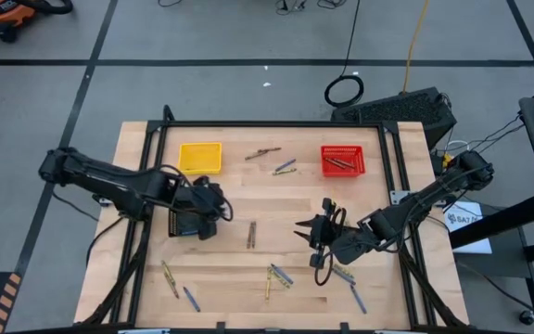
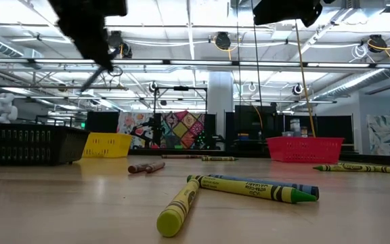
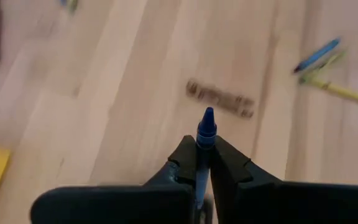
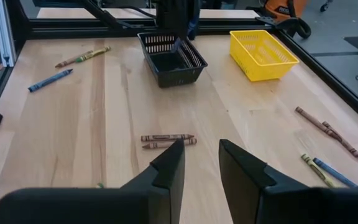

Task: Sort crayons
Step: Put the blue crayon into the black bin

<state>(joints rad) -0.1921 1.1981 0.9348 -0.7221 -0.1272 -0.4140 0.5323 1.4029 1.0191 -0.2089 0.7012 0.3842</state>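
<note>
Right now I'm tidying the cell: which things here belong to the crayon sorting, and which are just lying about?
Job:
- blue crayon held in the left gripper
- loose crayons on the table
- yellow basket, red basket, black basket
- right gripper, open

Lying about:
- cable loop on the floor

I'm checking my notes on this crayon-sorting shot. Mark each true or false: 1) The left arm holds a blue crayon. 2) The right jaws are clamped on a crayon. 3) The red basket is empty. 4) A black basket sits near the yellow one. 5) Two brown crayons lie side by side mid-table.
1) True: the left gripper pinches a blue crayon.
2) False: the right gripper is open and holds nothing.
3) False: the red basket holds crayons.
4) True: the black basket stands beside the yellow basket.
5) True: brown crayons.
</note>
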